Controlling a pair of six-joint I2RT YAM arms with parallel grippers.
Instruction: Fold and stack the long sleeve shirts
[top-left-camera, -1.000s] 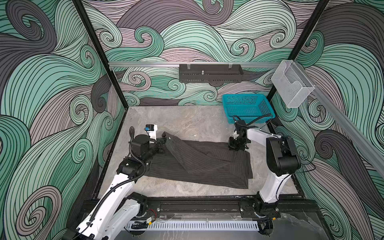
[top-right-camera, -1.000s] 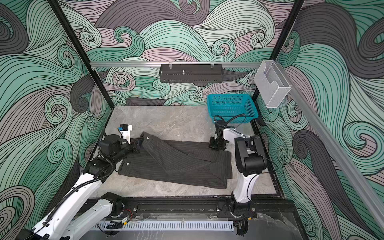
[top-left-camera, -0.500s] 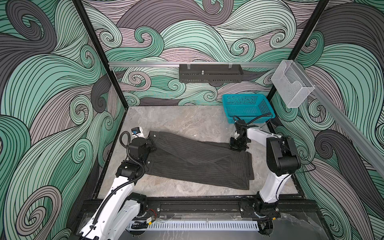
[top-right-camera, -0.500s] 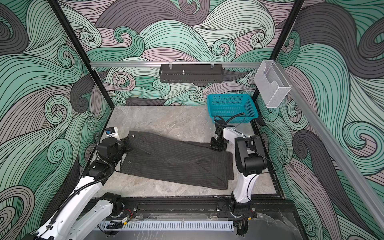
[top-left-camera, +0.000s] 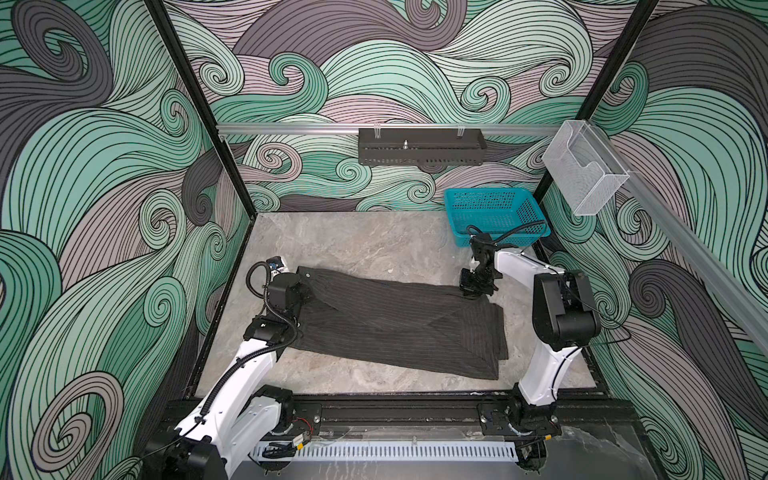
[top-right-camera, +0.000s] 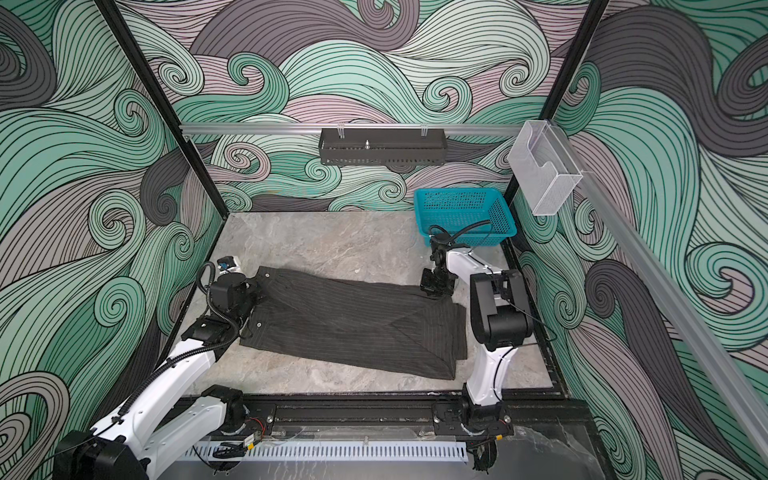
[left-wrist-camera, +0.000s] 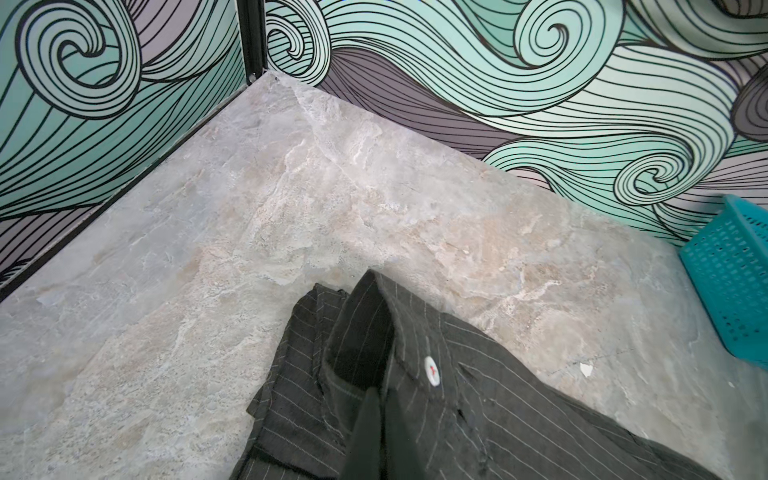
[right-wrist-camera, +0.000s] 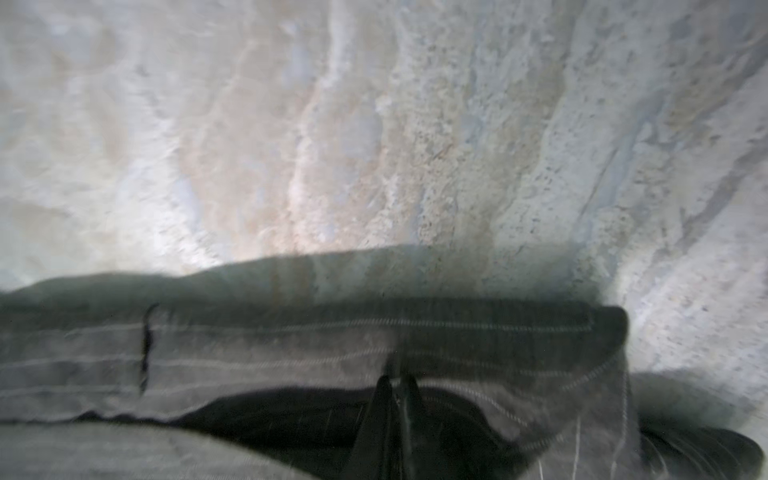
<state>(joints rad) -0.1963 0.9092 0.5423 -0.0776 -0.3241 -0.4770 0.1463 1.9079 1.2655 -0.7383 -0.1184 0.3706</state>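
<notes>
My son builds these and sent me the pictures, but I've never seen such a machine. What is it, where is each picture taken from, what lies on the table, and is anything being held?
It is a robot with two white arms, each ending in a two-fingered gripper. Both top views look down from one camera head above. The other two pictures come from cameras on the arms' wrists. On the marble-look table lies one dark pinstriped shirt, stretched out lengthwise, with a teal mesh basket in the far right corner. The left gripper is shut on the shirt's end beside a white button. The right gripper is shut on the opposite end, though that wrist picture is blurred.
</notes>
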